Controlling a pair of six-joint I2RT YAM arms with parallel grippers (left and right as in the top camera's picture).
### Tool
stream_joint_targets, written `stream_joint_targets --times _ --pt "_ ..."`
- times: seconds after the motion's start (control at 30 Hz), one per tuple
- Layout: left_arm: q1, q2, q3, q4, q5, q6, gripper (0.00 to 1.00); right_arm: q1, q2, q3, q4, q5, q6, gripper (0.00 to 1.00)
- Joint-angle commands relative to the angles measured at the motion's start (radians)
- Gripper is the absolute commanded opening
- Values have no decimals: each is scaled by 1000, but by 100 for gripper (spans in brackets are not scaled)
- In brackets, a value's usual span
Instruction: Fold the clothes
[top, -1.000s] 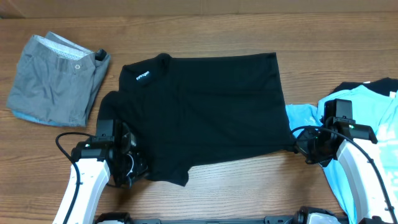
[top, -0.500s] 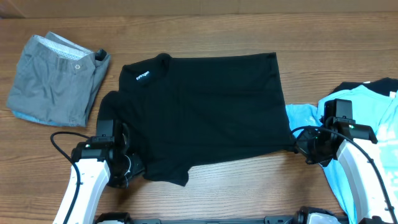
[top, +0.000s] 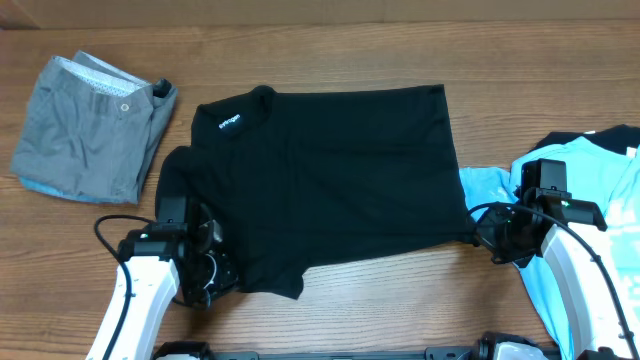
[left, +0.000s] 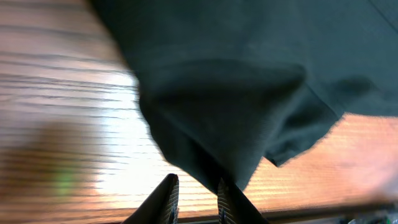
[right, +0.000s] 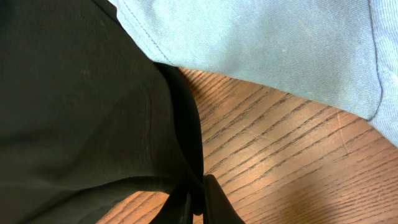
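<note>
The left gripper (left: 196, 184) is almost closed but does not yet pinch a raised sleeve fold of the black T-shirt (top: 330, 170). The right gripper (right: 195, 200) is closed on the shirt's hem corner. The shirt lies spread mid-table (top: 400, 40), and I judge it is not yet folded. The grey shorts (top: 90, 125) by the left edge look folded. The light blue T-shirt (top: 490, 187) at the right edge remains to do.

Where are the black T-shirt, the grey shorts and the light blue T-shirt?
black T-shirt (top: 330, 170), overhead view, middle of its body
grey shorts (top: 85, 140), overhead view, middle of the folded fabric
light blue T-shirt (right: 261, 50), right wrist view, fabric above its hem
</note>
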Motion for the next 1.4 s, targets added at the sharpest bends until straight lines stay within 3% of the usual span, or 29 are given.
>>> stream_joint_targets --times 0.0,0.23,0.43,0.63,0.7,0.8,0.87,1.07,1.2,1.37 --pt "-30 1 -12 11 -9 -6 26 -5 -14 18 7 -9 -5 6" --pt "-32 18 -16 18 -143 -82 47 -5 -14 18 1 -9 -5 6" --pt "-33 79 -51 89 -145 -70 53 -5 -14 18 6 -9 -5 6" --pt "-34 155 -53 116 -85 -24 46 -5 -14 18 6 -9 -5 6" --pt "-34 163 -53 117 -83 -20 38 -5 -14 18 6 -9 -5 6" --pt "-34 163 -53 132 -34 0 13 -5 -14 18 5 -9 -5 6" --pt "-34 162 -52 138 35 10 4 -5 -14 18 5 -9 -5 6" --pt "-32 160 -7 29 314 85 4 -5 -14 18 1 -9 -5 6" --pt "-12 160 66 -50 319 79 4 -5 -14 18 2 -11 -5 6" --pt "51 160 126 -13 265 24 4 -5 -14 18 17 -43 -12 6"
